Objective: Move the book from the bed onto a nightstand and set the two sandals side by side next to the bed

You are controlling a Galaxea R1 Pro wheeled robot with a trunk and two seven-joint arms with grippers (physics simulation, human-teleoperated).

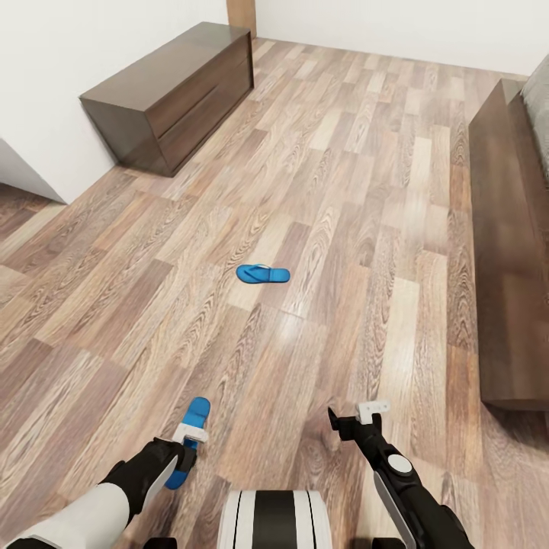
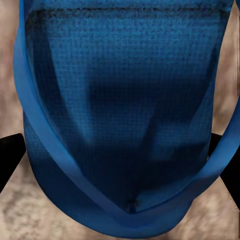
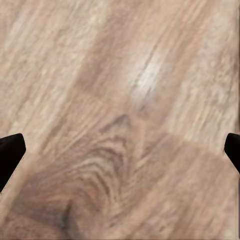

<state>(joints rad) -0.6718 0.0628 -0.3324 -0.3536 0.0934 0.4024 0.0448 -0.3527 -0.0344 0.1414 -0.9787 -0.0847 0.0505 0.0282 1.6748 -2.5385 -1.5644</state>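
Blue sandal [image 1: 191, 436] sits clamped in the left gripper [image 1: 188, 442], carried low toward the bed [image 1: 507, 252] for pairing. Further toward the bed, the second sandal [image 1: 262, 274] lies flat on the plank floor [image 1: 343, 191]. Nearest the bed, the right gripper [image 1: 358, 415] hangs spread and empty, free to collect it.

bright blue sandals [image 1: 263, 274], brown wood-grain floor [image 1: 343, 229], dark-brown cabinet [image 1: 171, 95]

White-and-black arms, black wrists, white-tipped left pincer [image 1: 191, 440], striped trunk
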